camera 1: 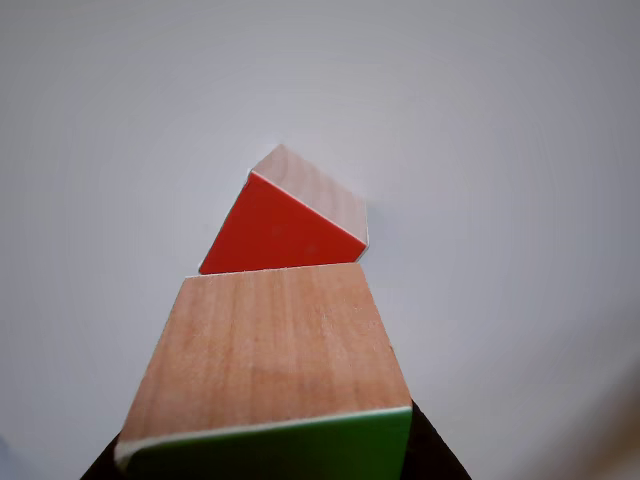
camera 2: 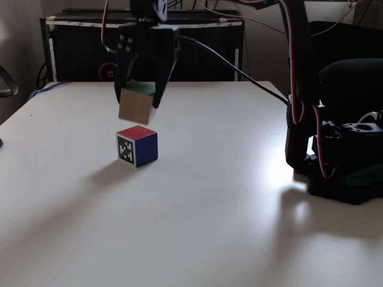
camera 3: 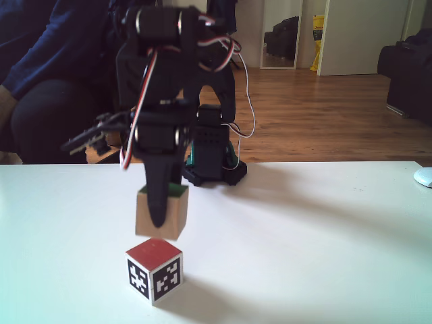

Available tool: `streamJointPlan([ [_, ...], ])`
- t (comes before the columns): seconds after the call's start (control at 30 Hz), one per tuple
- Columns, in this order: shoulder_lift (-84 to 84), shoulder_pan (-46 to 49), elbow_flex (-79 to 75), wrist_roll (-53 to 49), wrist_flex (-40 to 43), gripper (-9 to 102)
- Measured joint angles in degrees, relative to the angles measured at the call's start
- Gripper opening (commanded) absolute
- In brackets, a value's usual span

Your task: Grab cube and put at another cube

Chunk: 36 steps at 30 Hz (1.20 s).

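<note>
The cube (camera 2: 136,105) is wooden, with pale brown grained faces and one bright green face; the green shows as a strip on top in both fixed views (camera 3: 162,213) and along the bottom edge of the other view (camera 1: 270,360). It hangs in the air, clamped between the two black fingers of the hand (camera 2: 139,103), slightly tilted, above the red cube (camera 2: 137,146) and apart from it. In a fixed view one finger (camera 3: 157,196) runs down the front of the cube and covers the middle of that face.

There are two cubes in all. The red cube (camera 3: 154,271) sits on the white tabletop (camera 2: 239,197), with a red top face. In one fixed view it shows a navy side and a side with a black-and-white square marker; in the other fixed view two marker sides show. In the other view the red cube (camera 1: 275,235) shows a red face and a wood face, its lower part hidden behind the held cube.

One arm (camera 2: 299,78) is present, its base (camera 2: 344,173) at the right of one fixed view.

In the other view the cube's green face is cut off by the frame, and the dark shapes at its lower corners are too little to make out.
</note>
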Motion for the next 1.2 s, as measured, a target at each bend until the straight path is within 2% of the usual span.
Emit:
streamJointPlan([
  [0.6,-6.9,0.8,-3.7,1.7,0.1,19],
  [1.2,-7.4,0.8,-4.1,2.4,0.1,25],
])
